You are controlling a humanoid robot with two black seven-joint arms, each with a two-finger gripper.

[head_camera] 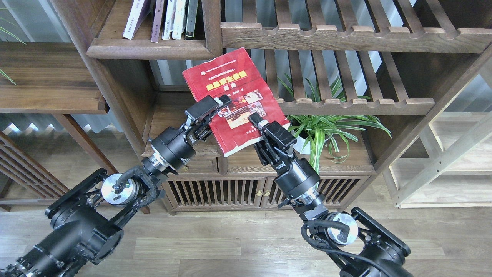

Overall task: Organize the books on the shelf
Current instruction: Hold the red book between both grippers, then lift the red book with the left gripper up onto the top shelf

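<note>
Mid-carry: red book (230, 96) held up below the shelf (148, 48), left claw (219, 104) and right claw (256, 121) each clamped on its lower half. Next, probably: lift, turn upright, slot beside the standing books (169, 17).

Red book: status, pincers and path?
Left pincer and right pincer both shut on red book, tilted, below shelf. Shelf edge directly above.

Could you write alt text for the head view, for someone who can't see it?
Two black robot arms hold up a red book with a yellow title, left gripper and right gripper clamped on its lower half. Above left, more books stand on a dark wooden shelf.
</note>
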